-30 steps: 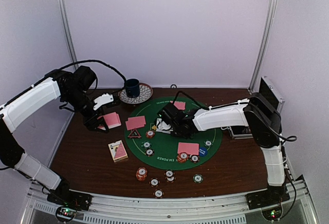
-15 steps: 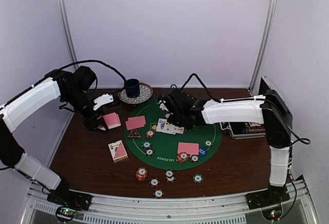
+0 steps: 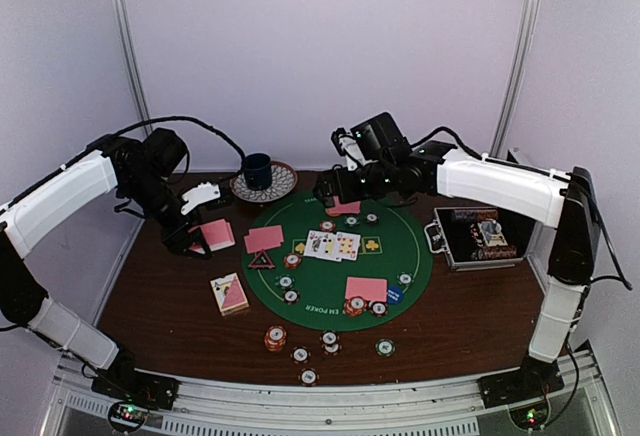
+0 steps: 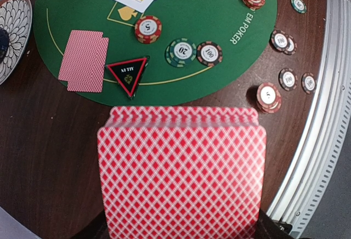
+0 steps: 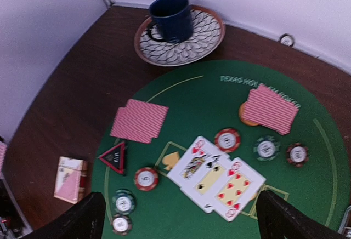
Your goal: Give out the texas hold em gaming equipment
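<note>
Having left face-up cards (image 3: 333, 245), right gripper (image 3: 328, 189) rose.

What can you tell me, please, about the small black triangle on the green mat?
The black triangle is a flat marker with a red rim and small pale lettering on its face. It lies flat near the left edge of the green poker mat, across its yellow line, close beside face-down pink-backed cards. No jaws touch it.
</note>
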### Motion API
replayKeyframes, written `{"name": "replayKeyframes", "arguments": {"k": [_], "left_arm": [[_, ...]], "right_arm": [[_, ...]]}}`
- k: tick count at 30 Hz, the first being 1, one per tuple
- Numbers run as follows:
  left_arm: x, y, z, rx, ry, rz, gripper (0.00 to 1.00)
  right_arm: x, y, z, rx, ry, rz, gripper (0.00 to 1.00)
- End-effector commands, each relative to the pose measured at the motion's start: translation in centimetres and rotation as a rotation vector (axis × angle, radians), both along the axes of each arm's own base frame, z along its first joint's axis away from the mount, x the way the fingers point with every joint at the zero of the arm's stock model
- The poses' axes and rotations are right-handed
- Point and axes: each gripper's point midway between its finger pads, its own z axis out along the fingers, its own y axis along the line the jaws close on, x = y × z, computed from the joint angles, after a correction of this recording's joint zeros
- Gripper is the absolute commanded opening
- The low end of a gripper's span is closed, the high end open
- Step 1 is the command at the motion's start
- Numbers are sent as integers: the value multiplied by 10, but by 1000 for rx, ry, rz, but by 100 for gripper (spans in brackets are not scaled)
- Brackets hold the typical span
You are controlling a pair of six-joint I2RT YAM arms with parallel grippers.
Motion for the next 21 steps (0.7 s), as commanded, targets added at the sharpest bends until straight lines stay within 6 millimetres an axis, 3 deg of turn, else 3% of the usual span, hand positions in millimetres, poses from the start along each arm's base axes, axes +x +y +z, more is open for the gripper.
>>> {"name": "replayKeyframes", "arguments": {"k": [1, 5, 10, 21], "left_arm": [[3, -6, 14, -37, -37, -15, 0], [4, -6, 14, -40, -40, -13, 0], [4, -7, 13, -44, -37, -13, 0], [5, -10, 13, -53, -33, -16, 0]], "right_arm": [[-60, 70, 7, 423, 468, 218, 100], [-81, 105, 6, 575, 645, 276, 99], [-103, 137, 12, 611, 707, 356, 100], [-117, 178, 6, 682, 809, 425, 96]]}}
